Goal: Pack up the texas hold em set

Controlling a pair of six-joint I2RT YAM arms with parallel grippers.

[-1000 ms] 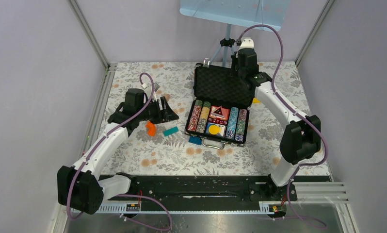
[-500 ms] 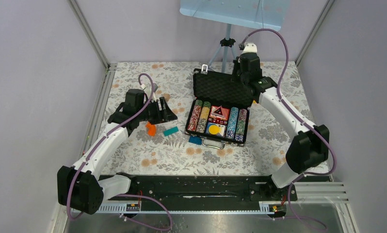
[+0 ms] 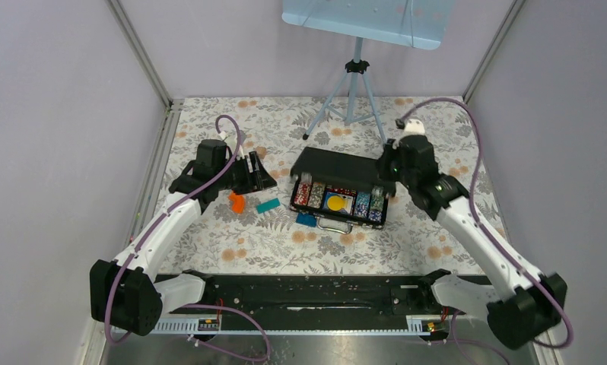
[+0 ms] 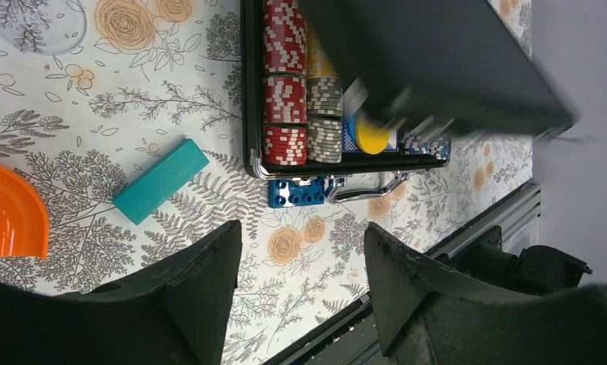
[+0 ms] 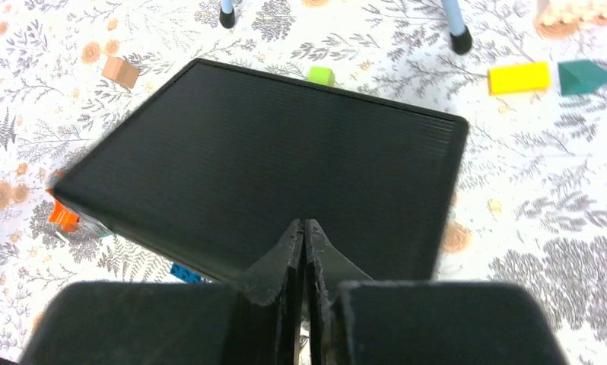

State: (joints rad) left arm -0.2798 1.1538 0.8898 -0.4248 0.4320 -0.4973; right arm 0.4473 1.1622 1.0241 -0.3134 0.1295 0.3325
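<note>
The texas hold em set is a black briefcase whose lid [image 3: 332, 162] is tilted low over the base, leaving a gap at the front. Rows of chips [image 3: 338, 202] and a yellow disc still show under it, above the silver handle [image 3: 334, 225]. In the left wrist view the lid [image 4: 437, 61] is blurred above the chips [image 4: 285, 91]. My right gripper [image 3: 384, 169] is shut and empty, its tips [image 5: 304, 222] over the lid's ribbed outer face [image 5: 285, 144]; contact cannot be told. My left gripper [image 3: 266, 179] stands open and empty [image 4: 302, 228] left of the case.
A blue brick [image 3: 306, 219] lies against the handle. A teal brick [image 3: 268, 205] and an orange curved piece [image 3: 236, 201] lie by the left gripper. A tripod [image 3: 351, 91] stands behind the case. Beyond the lid lie a yellow brick [image 5: 519, 77] and a green wedge [image 5: 582, 77].
The lid has swung from upright down over the chips. My right arm came forward and down from behind the case with it. The left arm has not moved.
</note>
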